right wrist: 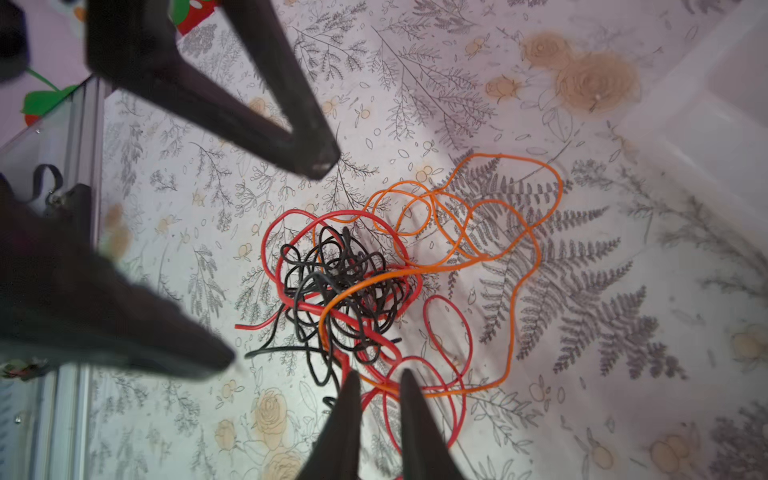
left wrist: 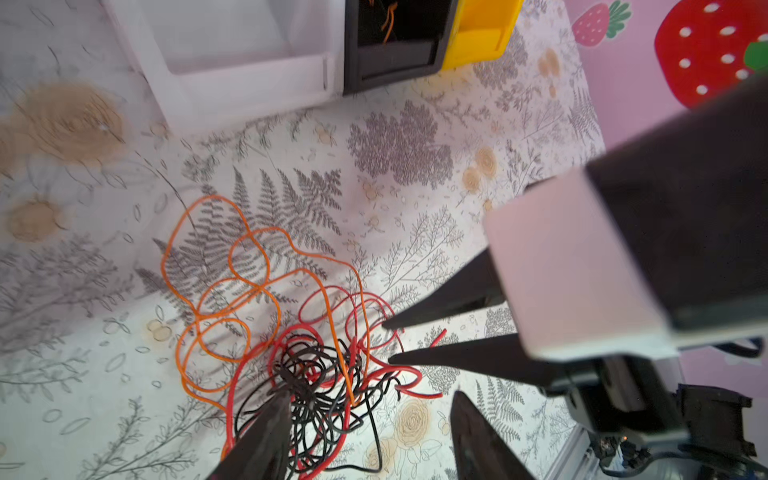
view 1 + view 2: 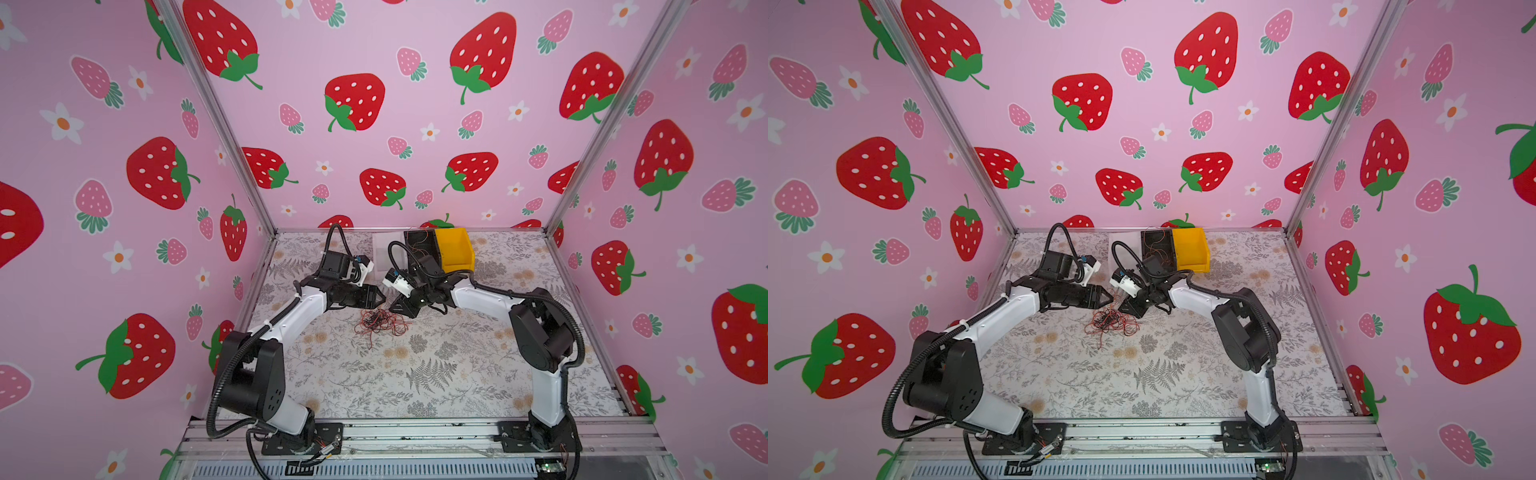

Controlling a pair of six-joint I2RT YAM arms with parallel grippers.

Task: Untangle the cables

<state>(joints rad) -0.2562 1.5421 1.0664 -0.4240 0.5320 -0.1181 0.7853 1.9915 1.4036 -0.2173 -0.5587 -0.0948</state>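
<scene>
In both top views the cables (image 3: 380, 322) lie in one red, orange and black heap on the counter (image 3: 415, 374), about mid-width and toward the far half. Wide bare counter stretches on the near side and to the left and right. The left claw (image 3: 380, 296) and the right claw (image 3: 395, 306) meet almost tip to tip just over the heap's far side. Beyond them a black bin (image 3: 419, 245) and a yellow bin (image 3: 455, 247) stand side by side at the far edge. In the left wrist view the left claw (image 2: 372, 395) stands wide open and holds nothing, with one finger (image 2: 266, 432) tipped at the black knot. The right claw (image 2: 387, 343) points in among red loops with a narrow gap. Orange loops spread loosely toward a white tray (image 2: 232, 62) beside the black bin. In the right wrist view the right claw (image 1: 380, 374) is slightly parted, and red strands cross between its tips unpinched. A metal rail (image 1: 83, 166) marks the counter's edge, well apart from the heap.
</scene>
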